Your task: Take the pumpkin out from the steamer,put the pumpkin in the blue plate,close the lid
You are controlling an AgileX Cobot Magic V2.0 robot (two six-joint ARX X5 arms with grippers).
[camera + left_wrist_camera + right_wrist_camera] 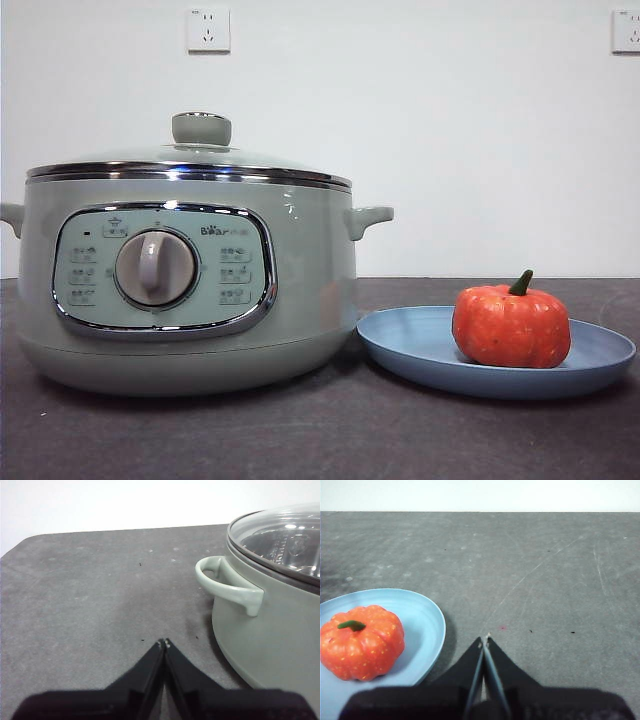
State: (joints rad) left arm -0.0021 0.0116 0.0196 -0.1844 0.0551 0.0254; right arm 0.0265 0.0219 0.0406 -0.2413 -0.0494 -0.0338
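Pumpkin (511,326) plated, lid (190,160) seated

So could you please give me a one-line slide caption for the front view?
Pumpkin sits on the blue plate beside the steamer, lid closed.

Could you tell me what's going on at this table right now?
Nothing is being handled at this moment. The pumpkin sits on the blue plate beside the steamer, whose lid is on. The left gripper rests shut near the steamer's handle; the right gripper rests shut beside the plate. Both hold nothing.
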